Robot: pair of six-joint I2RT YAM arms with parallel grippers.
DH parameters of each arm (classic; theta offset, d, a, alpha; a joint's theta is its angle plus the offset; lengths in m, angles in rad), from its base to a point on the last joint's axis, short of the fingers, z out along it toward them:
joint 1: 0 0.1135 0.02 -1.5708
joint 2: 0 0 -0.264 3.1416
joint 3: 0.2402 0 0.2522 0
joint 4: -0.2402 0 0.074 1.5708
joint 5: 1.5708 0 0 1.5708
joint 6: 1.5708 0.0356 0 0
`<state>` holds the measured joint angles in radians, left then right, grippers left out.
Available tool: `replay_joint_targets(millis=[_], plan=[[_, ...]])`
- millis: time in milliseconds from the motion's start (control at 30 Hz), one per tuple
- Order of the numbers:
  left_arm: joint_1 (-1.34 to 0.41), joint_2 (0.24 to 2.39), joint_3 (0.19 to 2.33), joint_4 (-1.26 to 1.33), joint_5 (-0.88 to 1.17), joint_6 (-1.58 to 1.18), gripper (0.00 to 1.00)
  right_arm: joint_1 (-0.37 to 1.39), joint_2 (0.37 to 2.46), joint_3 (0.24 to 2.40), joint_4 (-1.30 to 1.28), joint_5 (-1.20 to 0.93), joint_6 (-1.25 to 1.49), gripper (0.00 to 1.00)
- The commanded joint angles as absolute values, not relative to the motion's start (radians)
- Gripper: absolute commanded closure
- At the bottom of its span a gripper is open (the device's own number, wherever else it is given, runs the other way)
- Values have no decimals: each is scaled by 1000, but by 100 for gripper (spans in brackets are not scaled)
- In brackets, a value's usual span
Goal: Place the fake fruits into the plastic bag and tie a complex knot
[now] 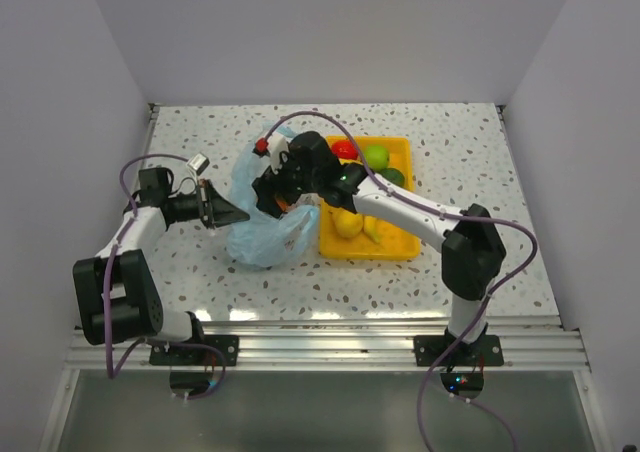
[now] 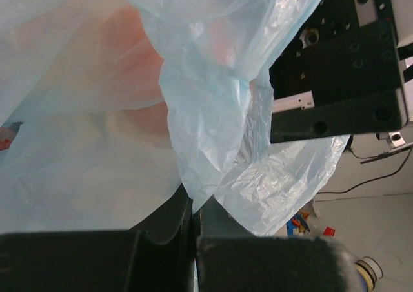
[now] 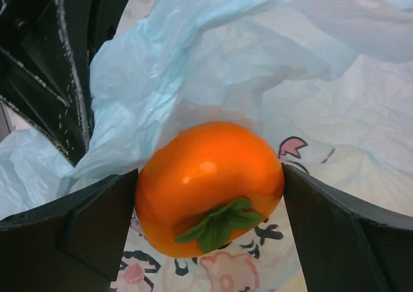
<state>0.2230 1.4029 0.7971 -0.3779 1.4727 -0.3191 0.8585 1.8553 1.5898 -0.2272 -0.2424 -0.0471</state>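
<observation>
An orange fruit [image 3: 206,182] with a green leaf cap sits between the right fingers [image 3: 342,234], which stand wide and touch it on both sides, just above the printed film inside the plastic bag [image 1: 262,237]. The bag lies mid-counter, just left of the yellow tray [image 1: 400,248]. The left fingers [image 2: 258,260], pressed together, pinch its left rim. A red apple [image 1: 345,149], green lime [image 1: 376,156] and yellow lemon [image 1: 347,224] lie in the tray on the speckled counter [image 1: 480,152].
</observation>
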Motion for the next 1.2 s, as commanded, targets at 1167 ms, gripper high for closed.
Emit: replay_joint_targets(millis=[1167], plan=[[261,1454,868,-451,1585,-236,100,853,1640,1600,-623,-798,6,39]])
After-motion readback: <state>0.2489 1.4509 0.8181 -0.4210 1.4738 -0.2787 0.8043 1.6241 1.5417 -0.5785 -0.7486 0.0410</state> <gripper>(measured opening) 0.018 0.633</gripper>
